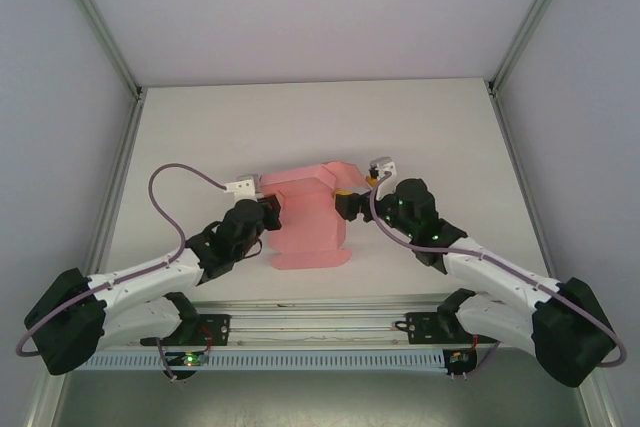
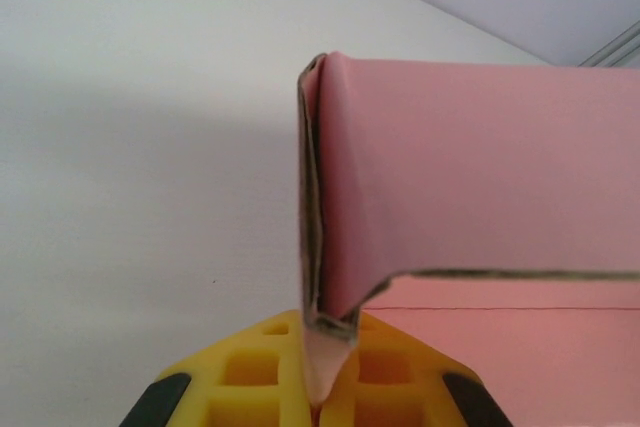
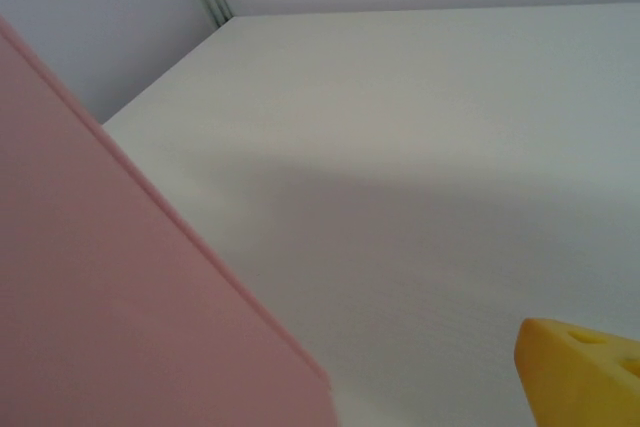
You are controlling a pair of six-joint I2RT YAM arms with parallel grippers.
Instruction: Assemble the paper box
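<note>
The box (image 1: pixel 305 217) is thin pink card with a matte face, and its cut edges show a raw grey-brown core in the left wrist view. It sits near the middle of the worktop (image 1: pixel 200 137), a little toward 6 o'clock. It is only partly folded. A flat panel with small rounded tabs at its corners lies on the worktop on the 6 o'clock side, and a raised, creased part stands on the 12 o'clock side. Close up, one wall stands nearly upright, doubled over on itself, and a flap curls away from its foot in a soft bend. The left claw (image 1: pixel 270 209) is at 9 o'clock of the box, clenched on the lower end of that doubled wall. Its yellow fingers (image 2: pixel 250 372), moulded with square pockets, pinch the card between them. The right claw (image 1: pixel 345 202) is at 3 o'clock of the box, released with its jaws wide. One blunt yellow finger (image 3: pixel 585 372) shows apart from the smooth pink panel, with bare worktop between them. The worktop is off-white and matte with a faint fine grain, and soft shadows fall across it. Pale grey walls (image 1: pixel 300 7) enclose it, with metal posts (image 1: pixel 95 17) running up the corners. A slotted rail (image 1: pixel 320 357) runs along the 6 o'clock edge, and a purple cable (image 1: pixel 165 182) loops over each arm.
</note>
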